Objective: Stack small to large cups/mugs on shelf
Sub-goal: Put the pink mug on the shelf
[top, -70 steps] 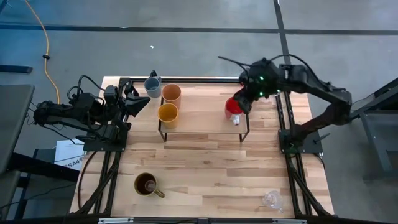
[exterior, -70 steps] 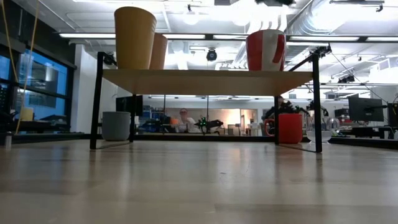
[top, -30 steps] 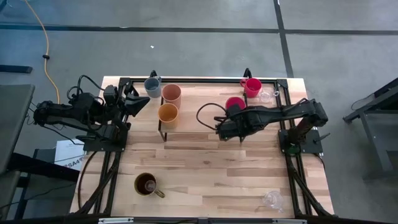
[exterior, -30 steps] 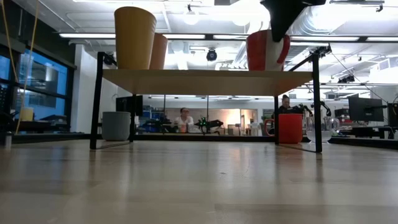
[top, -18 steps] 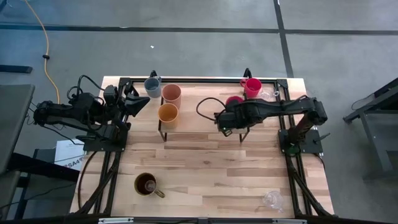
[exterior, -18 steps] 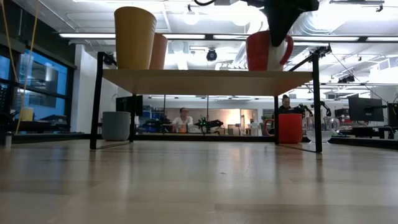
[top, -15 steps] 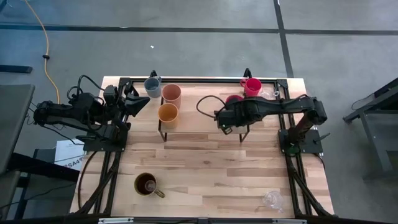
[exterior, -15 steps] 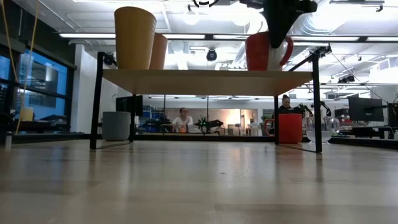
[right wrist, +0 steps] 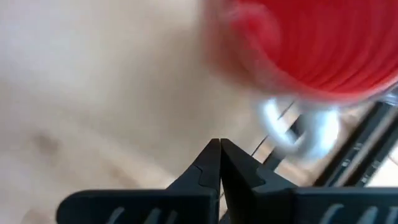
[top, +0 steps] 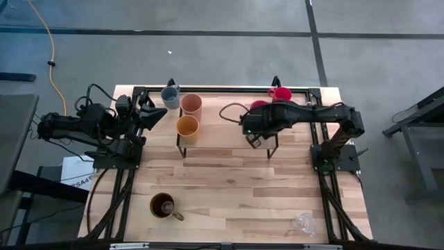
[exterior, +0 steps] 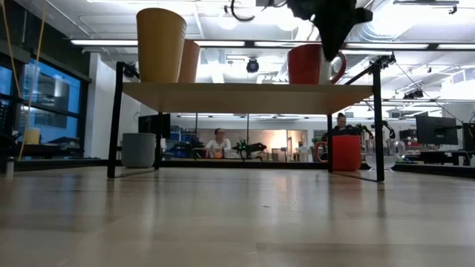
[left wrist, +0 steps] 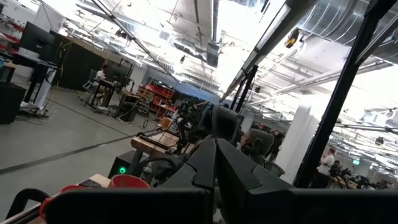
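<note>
Red cup (exterior: 308, 64) now further left along the shelf (exterior: 245, 96), right tool (right wrist: 219, 163) empty, fingers together beside it

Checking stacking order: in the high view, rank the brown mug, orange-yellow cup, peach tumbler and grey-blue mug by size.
1-2. Orange-yellow cup and peach tumbler: alike, and raised on the shelf, so unsure.
3. Brown mug.
4. Grey-blue mug, slightly smaller.
</note>
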